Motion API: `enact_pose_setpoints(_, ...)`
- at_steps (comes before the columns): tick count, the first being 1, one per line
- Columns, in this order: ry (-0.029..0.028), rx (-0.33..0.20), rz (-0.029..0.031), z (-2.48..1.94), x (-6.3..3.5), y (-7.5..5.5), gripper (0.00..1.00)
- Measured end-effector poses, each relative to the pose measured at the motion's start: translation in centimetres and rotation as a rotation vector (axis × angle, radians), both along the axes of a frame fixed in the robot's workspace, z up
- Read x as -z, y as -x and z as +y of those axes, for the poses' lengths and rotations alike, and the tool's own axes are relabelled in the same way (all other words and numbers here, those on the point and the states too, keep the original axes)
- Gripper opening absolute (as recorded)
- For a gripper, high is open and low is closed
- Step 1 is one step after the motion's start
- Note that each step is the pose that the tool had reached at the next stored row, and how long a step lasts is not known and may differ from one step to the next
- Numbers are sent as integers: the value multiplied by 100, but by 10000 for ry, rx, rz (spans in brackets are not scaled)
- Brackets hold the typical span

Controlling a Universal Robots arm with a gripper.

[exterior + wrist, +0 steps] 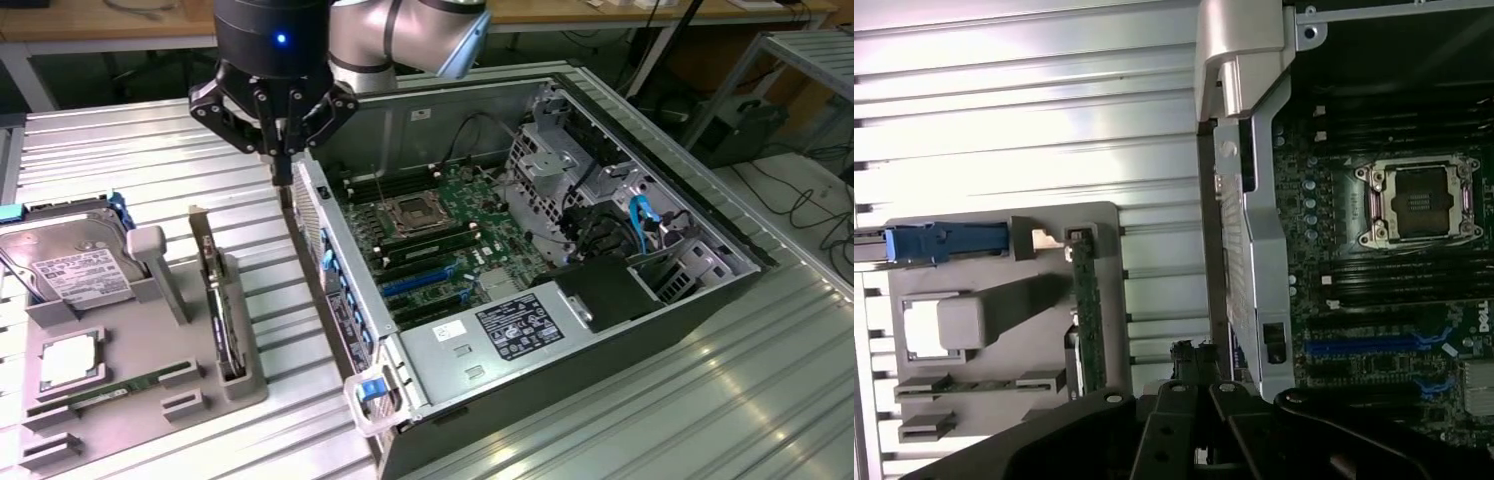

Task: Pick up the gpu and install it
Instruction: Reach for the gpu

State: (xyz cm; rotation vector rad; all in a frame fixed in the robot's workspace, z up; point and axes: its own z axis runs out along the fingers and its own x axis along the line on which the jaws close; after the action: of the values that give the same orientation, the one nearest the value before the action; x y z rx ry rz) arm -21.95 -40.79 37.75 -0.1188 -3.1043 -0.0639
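Gpu (218,290) upright on edge in gray holder (160,345), we saw gripper (283,178) between it and open computer case (400,120), fingers together, empty, exterior view gave us the power supply (514,335)

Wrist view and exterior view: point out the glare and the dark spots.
Wrist view: glare bleaches the ribbed table near white, while the computer case stays dim inside. Exterior view: softer sheen streaks the table at the exterior view's right; a blue light glows on the arm.

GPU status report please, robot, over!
Hand shut, empty, hovering between tray and computer case. GPU standing on edge in tray, not picked up. Nothing lies over the GPU.
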Motion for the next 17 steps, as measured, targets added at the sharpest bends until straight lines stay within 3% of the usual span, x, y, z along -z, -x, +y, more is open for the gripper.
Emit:
enact_pose_setpoints(7,1,-70,2,-7,7,155,11)
enact_pose_setpoints(12,1,-523,-2,-19,32,214,11)
enact_pose_setpoints(17,3,-543,-105,-21,47,310,11)
